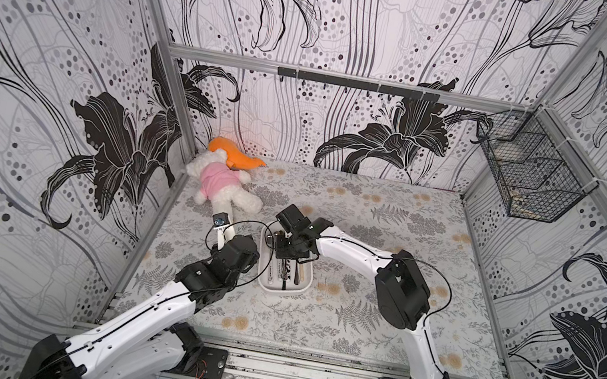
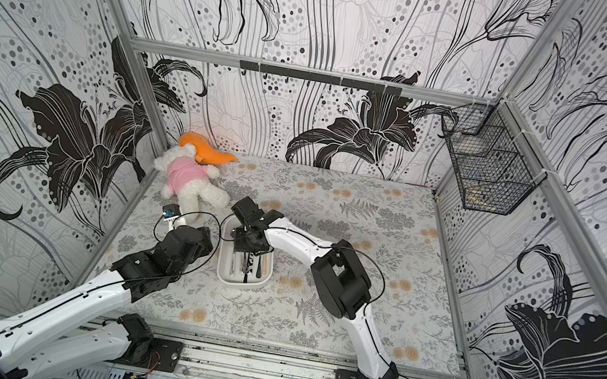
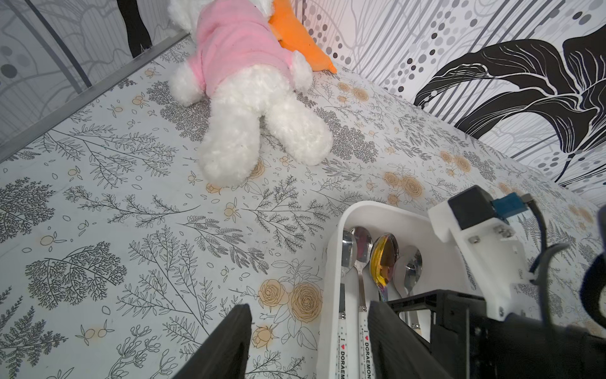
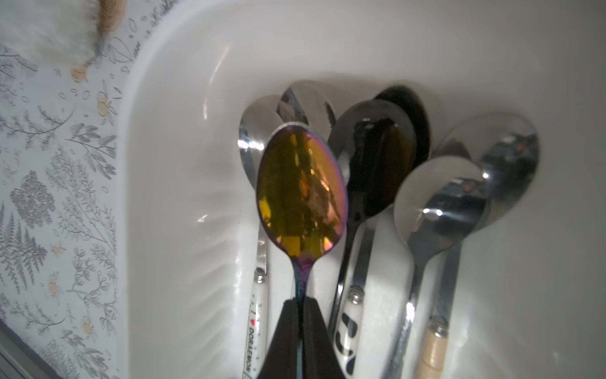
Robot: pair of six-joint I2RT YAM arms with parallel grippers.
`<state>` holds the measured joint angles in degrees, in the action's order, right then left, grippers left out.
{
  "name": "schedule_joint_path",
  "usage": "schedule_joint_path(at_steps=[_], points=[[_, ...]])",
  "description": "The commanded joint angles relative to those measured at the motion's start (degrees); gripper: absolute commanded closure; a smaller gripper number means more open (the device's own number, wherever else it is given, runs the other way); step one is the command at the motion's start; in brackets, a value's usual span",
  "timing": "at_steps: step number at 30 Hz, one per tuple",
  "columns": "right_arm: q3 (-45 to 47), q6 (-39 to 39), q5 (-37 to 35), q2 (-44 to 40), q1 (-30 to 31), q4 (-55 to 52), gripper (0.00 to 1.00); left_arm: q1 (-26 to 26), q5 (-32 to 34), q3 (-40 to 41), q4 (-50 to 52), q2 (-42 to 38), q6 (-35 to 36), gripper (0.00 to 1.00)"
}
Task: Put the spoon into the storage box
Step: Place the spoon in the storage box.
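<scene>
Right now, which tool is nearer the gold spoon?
Right. The right tool grips the gold spoon over the storage box; the left tool hangs open beside the box's rim.

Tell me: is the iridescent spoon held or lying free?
Held: the right gripper is shut on the iridescent spoon by its handle, bowl over the storage box.

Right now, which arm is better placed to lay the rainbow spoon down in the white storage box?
The right arm. The right hand is shut on the handle of the rainbow spoon, over the storage box and the other spoons. The left hand is open and empty beside the box.
</scene>
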<state>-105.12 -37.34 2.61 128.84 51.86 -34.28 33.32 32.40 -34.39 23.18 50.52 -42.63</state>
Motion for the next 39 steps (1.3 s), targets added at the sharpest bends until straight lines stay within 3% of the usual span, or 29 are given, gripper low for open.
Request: schedule_joint_path(at_steps=[1,7,15,21,29,32,33,35,39], points=[[-2.6,-0.8,0.1,2.4,0.1,-1.8,1.0,-0.4,0.1,0.5,-1.2,-1.0,-0.1,0.37],[-3.1,-0.9,-0.2,2.9,0.2,-2.1,0.86,-0.4,-0.5,0.3,-1.8,-0.7,0.5,0.37],[-0.9,-0.1,-2.2,-1.1,0.3,-2.2,0.79,-0.4,0.8,1.0,-4.1,-1.8,0.8,0.35],[3.3,3.0,-8.1,-10.3,0.4,0.1,0.77,-0.4,3.4,1.6,-7.3,-1.8,1.6,0.28],[18.9,14.2,-22.0,-29.8,-4.0,15.9,0.65,-0.5,16.6,0.8,-12.7,-1.8,5.8,0.15],[28.2,17.4,-25.3,-37.3,-8.6,25.1,0.45,-0.6,23.6,4.2,-22.1,-3.8,10.6,0.04],[31.2,18.5,-25.5,-39.3,-10.0,28.1,0.43,-0.7,25.0,5.7,-25.6,-4.7,12.8,0.02],[38.2,20.4,-29.1,-43.7,-13.2,34.3,0.26,-0.8,27.2,10.6,-37.0,-6.5,19.8,0.03],[46.5,20.8,-31.8,-48.4,-20.0,38.2,0.23,-1.7,26.6,17.1,-53.1,-7.8,30.6,0.03]])
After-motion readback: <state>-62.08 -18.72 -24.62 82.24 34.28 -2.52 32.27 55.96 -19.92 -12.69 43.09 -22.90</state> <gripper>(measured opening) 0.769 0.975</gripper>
